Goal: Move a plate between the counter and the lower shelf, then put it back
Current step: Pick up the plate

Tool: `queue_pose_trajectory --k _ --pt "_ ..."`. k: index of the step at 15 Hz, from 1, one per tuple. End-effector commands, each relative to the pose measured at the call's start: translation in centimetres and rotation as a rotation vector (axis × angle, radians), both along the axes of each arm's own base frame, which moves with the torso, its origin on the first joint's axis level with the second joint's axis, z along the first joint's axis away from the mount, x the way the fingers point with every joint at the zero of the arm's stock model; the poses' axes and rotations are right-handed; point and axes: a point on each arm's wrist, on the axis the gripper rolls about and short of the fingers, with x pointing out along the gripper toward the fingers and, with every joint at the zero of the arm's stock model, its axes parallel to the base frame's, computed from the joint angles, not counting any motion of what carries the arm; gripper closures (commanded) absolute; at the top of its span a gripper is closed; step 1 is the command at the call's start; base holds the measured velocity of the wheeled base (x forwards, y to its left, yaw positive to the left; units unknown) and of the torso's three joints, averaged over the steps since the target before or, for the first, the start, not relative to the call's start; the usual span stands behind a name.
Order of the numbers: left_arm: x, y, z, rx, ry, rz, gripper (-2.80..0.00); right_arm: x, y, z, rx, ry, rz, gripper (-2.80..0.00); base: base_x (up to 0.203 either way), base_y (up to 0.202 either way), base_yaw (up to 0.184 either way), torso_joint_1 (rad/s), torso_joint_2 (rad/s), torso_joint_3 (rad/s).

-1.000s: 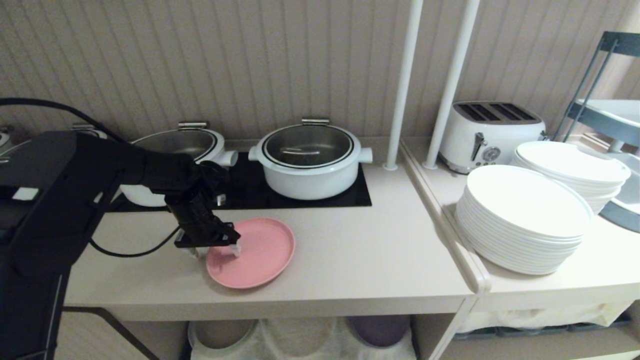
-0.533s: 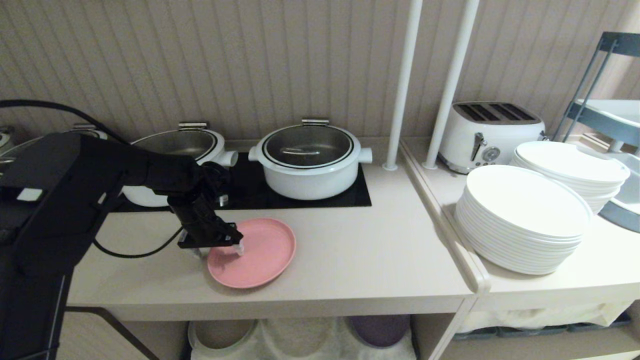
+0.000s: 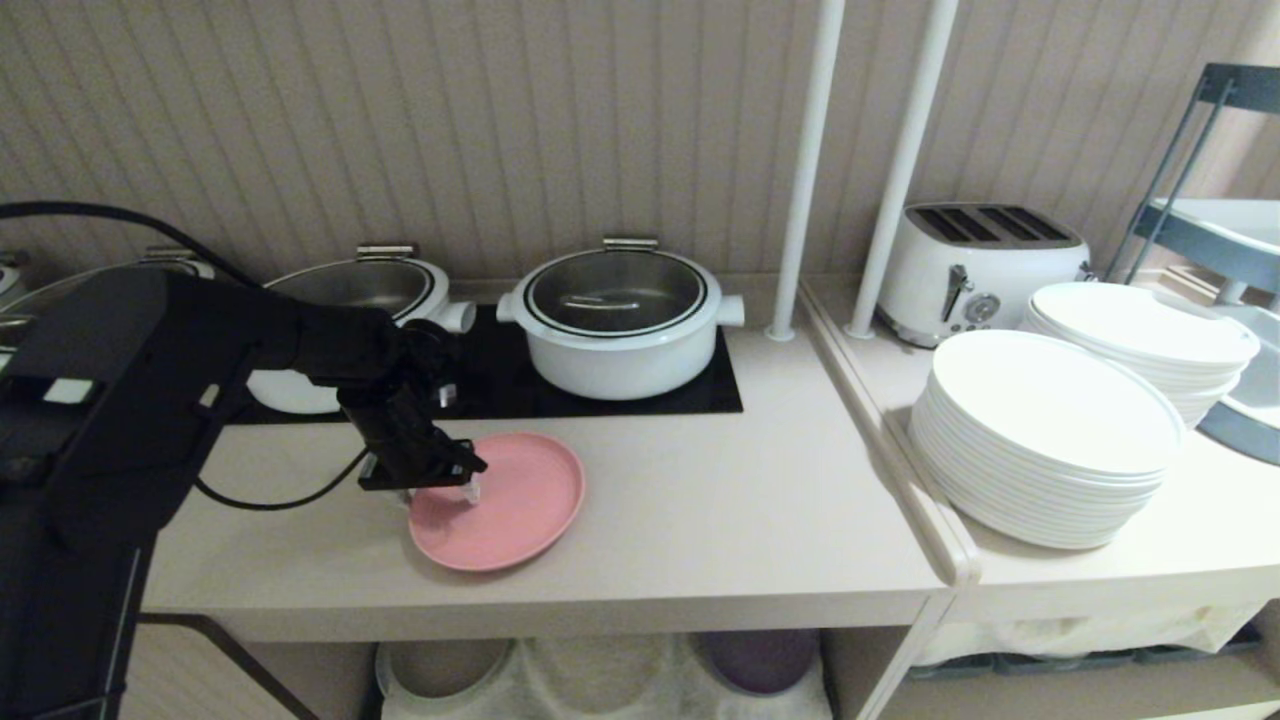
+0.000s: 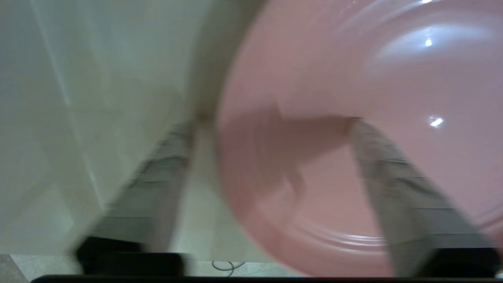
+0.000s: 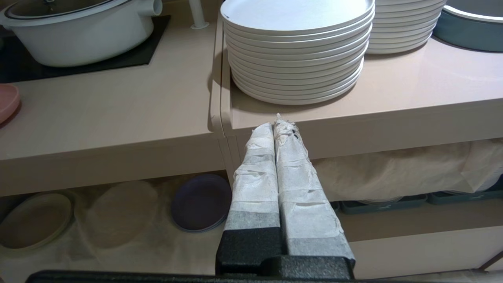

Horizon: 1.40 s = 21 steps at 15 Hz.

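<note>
1. The small round matte pink plate (image 3: 497, 502) lies flat on my long smooth beige counter (image 3: 700, 520), near the front edge and just in front of the black rectangular inset panel (image 3: 700, 385).
2. My left gripper (image 3: 437, 492) points down over the plate's left rim. In the left wrist view its two taped fingers (image 4: 408, 204) straddle that rim: one stands over the pink face, the other outside the rim over the beige top.
3. The fingers stand partly apart with the rim between them. I cannot tell whether they press on the rim; the plate sits on the counter and nothing shows it lifted.
4. My right gripper (image 5: 275, 122) hangs off to the side, in front of the adjoining beige top, with its paper-wrapped fingers pressed together on nothing.
5. Behind the plate a white pot with a glass lid (image 3: 618, 315) sits on the black panel, and a second white pot (image 3: 365, 300) stands to its left, partly behind my black left arm (image 3: 200, 370).
6. On the adjoining top to the right stand two stacks of larger white plates (image 3: 1050, 440) and a white toaster (image 3: 985, 265).
7. Below the counter, the lower shelf (image 5: 129, 236) is lined with a wrinkled white cloth; a purple plate (image 5: 200, 202) and a pale beige plate (image 5: 33, 220) lie there, well apart from each other.
</note>
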Motion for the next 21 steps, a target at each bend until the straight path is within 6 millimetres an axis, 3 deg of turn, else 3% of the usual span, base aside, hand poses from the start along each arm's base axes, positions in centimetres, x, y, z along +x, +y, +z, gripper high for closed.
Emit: queue_pose_trajectory --k 1,11,21 --pt "0.1 0.1 -0.2 0.004 0.006 0.006 0.00 0.0 0.0 0.0 0.001 0.001 0.000 0.00 0.000 0.000 0.000 0.000 0.00 0.000" --pt "0.0 0.2 0.5 0.002 -0.009 0.022 0.00 0.0 0.0 0.0 0.001 0.001 0.000 0.00 0.000 0.000 0.000 0.000 0.00 0.000" --pt "-1.5 0.0 3.5 -0.040 -0.035 0.092 0.00 0.0 0.0 0.0 0.000 -0.001 0.000 0.00 0.000 0.000 0.000 0.000 0.00 0.000"
